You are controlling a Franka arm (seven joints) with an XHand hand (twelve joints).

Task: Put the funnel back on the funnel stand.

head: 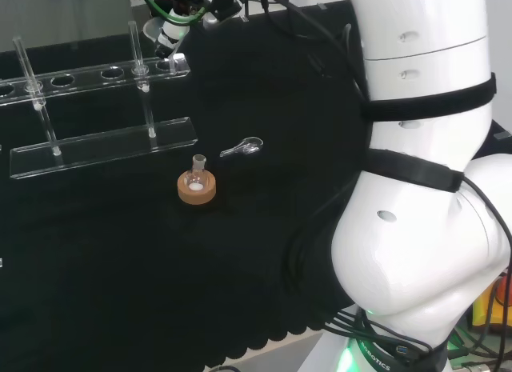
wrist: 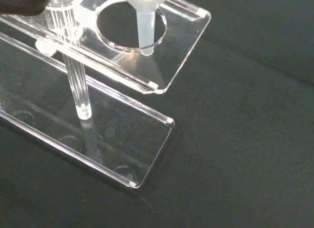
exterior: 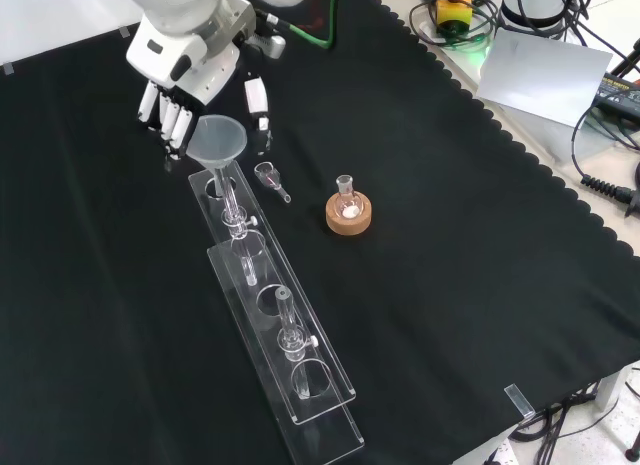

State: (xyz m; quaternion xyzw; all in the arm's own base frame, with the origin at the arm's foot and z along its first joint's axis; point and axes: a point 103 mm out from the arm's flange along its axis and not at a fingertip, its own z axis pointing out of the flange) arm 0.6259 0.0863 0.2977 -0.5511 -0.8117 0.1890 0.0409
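hand (exterior: 190, 85): black and white, at the far left of the front view, above the far end of the funnel stand. its fingers (exterior: 172, 117) point down behind the funnel's rim and the thumb (exterior: 258, 100) stands to the right of it, spread apart. i cannot tell whether any of them touch the funnel.
funnel (exterior: 218, 142): pale and translucent, upright, wide mouth up. in the front view its stem runs down into the farthest hole of the stand's upper shelf. in the wrist view the stem (wrist: 145, 29) passes through that round hole near its edge.
funnel stand (exterior: 300, 385): clear plastic, two long shelves, one above the other on thin clear posts, with a row of round holes along the upper one. in the front view it runs from the hand toward the near edge of the cloth; in the head view it lies across the far left.
flask (exterior: 346, 197): small, clear, round, seated upright in a cork ring (exterior: 349, 216), to the right of the stand in the front view and well apart from it.
small clear piece (exterior: 270, 177): lies on its side on the cloth between the stand and the cork ring, nearer the stand.
cloth (exterior: 480, 245): black, covers the bench, scalloped edge at the right of the front view.
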